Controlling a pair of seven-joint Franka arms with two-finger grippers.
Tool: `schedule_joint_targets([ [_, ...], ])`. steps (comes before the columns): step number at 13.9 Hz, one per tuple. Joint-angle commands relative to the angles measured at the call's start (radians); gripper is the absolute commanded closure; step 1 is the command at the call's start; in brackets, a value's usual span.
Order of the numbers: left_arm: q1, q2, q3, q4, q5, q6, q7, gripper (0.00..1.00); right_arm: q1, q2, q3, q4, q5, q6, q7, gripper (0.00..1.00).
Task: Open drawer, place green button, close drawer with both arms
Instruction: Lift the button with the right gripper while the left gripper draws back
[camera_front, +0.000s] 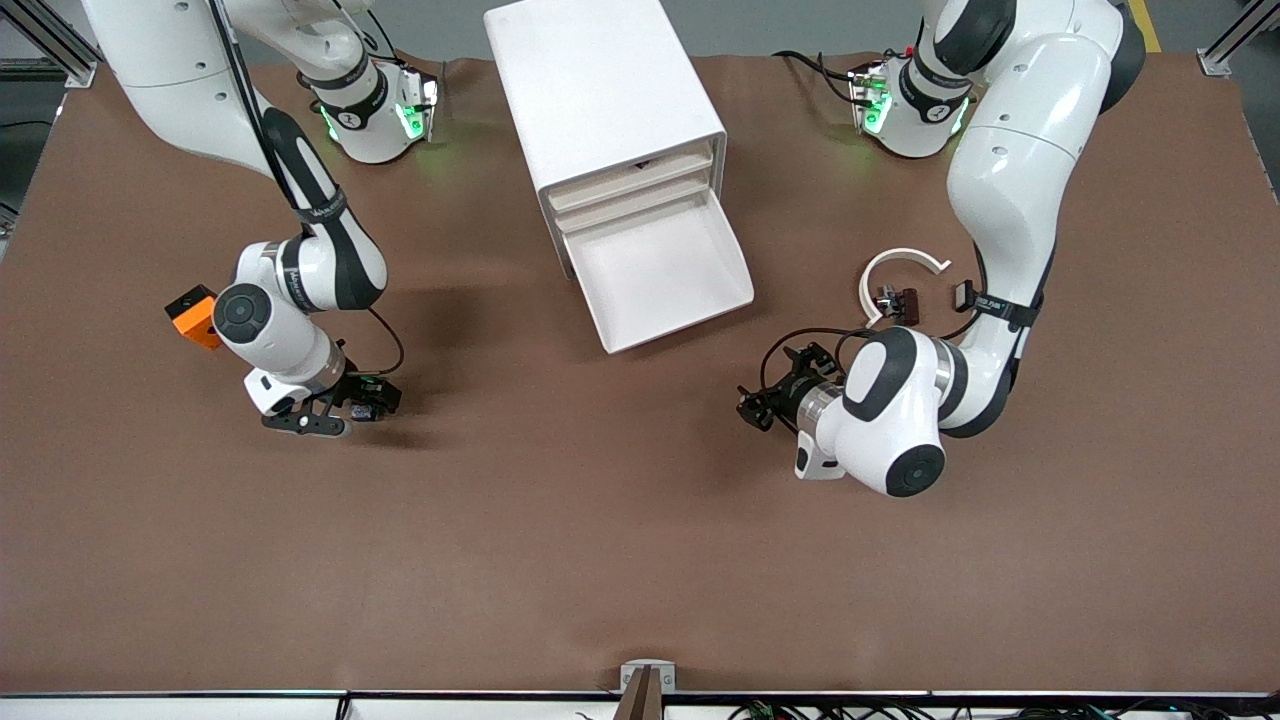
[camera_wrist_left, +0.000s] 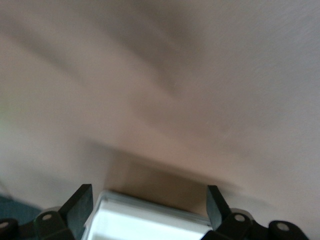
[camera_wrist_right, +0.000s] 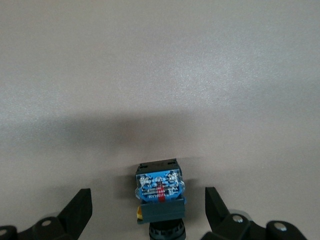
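The white cabinet stands at the table's robot edge. Its lowest drawer is pulled out and holds nothing. The button lies on the brown table toward the right arm's end. In the right wrist view it shows a blue body; its green cap is hidden. My right gripper is low over it and open, with a finger on each side, not touching. My left gripper is open and empty, nearer the front camera than the drawer. A blurred white edge shows between its fingers.
An orange cube sits beside the right arm's wrist. A white curved strip with small black clips lies by the left arm. Two more closed drawers sit above the open one.
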Motion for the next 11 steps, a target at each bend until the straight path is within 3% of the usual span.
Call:
schedule_joint_targets([
  [1,-0.014,-0.035,0.005,-0.035,0.068,0.099,0.075,0.00,-0.007,0.019,-0.002,0.020,0.004,-0.004,-0.014,0.00],
  [4,-0.014,-0.041,0.004,-0.035,0.179,0.201,0.087,0.00,-0.010,0.030,-0.003,0.025,0.004,-0.004,-0.016,0.01],
  [6,-0.014,-0.053,0.004,-0.032,0.207,0.216,0.087,0.00,-0.008,0.036,-0.002,0.026,0.004,-0.004,-0.016,0.19],
  [7,-0.011,-0.055,0.004,-0.031,0.207,0.220,0.087,0.00,-0.008,0.038,-0.002,0.028,0.004,-0.005,-0.016,0.33],
  [10,-0.009,-0.066,0.005,-0.031,0.209,0.255,0.069,0.00,-0.002,0.036,-0.002,0.034,0.005,-0.008,-0.004,1.00],
  [11,-0.009,-0.078,0.008,-0.031,0.216,0.260,0.067,0.00,-0.002,0.036,-0.002,0.035,0.007,-0.008,-0.001,1.00],
])
